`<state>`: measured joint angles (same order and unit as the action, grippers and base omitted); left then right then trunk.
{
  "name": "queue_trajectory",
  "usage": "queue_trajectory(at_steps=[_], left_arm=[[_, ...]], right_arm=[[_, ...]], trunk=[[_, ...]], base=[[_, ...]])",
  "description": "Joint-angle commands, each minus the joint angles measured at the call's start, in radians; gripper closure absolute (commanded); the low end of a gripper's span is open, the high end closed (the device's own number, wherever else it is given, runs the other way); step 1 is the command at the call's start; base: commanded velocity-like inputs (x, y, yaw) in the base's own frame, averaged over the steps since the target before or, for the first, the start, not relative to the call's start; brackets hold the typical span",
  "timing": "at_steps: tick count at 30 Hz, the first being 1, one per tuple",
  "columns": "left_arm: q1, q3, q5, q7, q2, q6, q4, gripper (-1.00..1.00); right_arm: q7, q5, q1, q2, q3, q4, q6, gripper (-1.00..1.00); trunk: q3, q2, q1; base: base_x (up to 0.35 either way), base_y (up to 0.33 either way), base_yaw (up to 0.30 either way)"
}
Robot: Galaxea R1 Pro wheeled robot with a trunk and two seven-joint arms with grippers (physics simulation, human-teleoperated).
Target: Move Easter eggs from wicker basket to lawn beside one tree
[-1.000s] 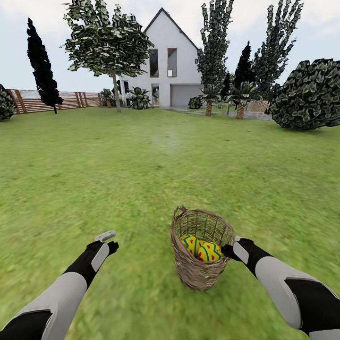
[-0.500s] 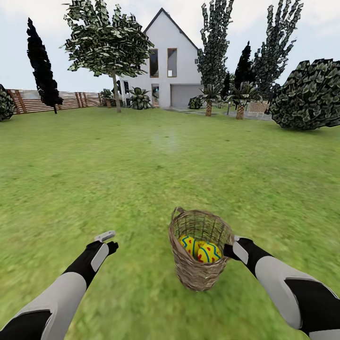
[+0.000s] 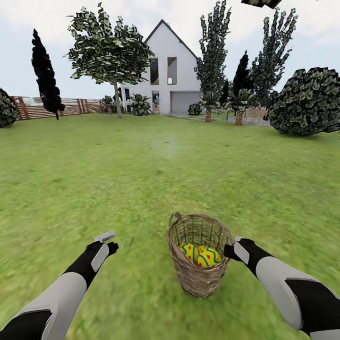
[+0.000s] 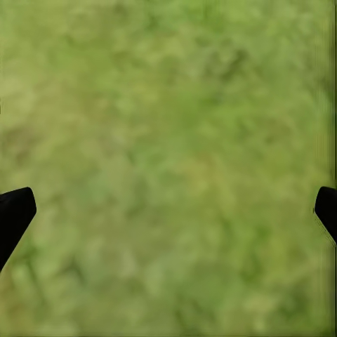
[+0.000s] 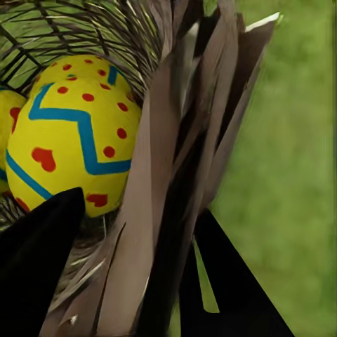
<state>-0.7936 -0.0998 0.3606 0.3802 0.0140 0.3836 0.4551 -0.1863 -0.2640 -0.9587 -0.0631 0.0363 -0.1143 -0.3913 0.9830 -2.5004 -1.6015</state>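
The round brown woven-twig wicker basket [image 3: 199, 255] stands upright on the bright green grass lawn [image 3: 141, 179], at roughly 5 o'clock in the head view, directly ahead of the robot. The right tool [image 3: 230, 250] sits at the basket's 3 o'clock rim; in the right wrist view one dark finger lies inside the wall and the other outside, so the tool straddles the woven wall [image 5: 175, 175] with the weave between them. Whether the fingers press the wall firmly cannot be told. The yellow Easter eggs with blue zigzags and red dots [image 3: 202, 254] lie low in the basket, just inside the wall from the right tool; two are distinguishable in the head view, and a third cannot be confirmed. The nearest egg [image 5: 77, 133] lies with its long axis tilted, close beside the inner finger. The left tool [image 3: 106, 238] hovers over bare grass at 9 o'clock from the basket, well apart from it, with its fingers [image 4: 14, 214] spread wide and nothing between them. The right arm is therefore the nearer one. None of the eggs has left the basket, so the task appears to be at its start.
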Motion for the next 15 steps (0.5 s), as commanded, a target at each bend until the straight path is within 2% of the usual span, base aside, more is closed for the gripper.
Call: queue_trajectory(at_steps=[1, 3, 15], left_arm=[[0.0, 0.0, 0.011, 0.005, 0.0, 0.003, 0.002, -1.0], [0.0, 0.0, 0.011, 0.005, 0.0, 0.003, 0.002, -1.0], [0.0, 0.002, 0.011, 0.004, -0.002, 0.001, 0.002, -1.0]], right_arm=[[-0.005, -0.008, 0.0, 0.0, 0.002, -0.002, -0.004, 1.0], [-0.005, -0.008, 0.0, 0.0, 0.002, -0.002, -0.004, 1.0], [-0.005, -0.01, 0.0, -0.002, 0.002, -0.008, -0.006, 1.0]], trunk=[[-0.003, 0.0, 0.001], [-0.011, 0.001, 0.002], [-0.048, 0.085, 0.048]], base=[[0.0, 0.0, 0.0], [0.0, 0.0, 0.0], [0.0, 0.0, 0.0]])
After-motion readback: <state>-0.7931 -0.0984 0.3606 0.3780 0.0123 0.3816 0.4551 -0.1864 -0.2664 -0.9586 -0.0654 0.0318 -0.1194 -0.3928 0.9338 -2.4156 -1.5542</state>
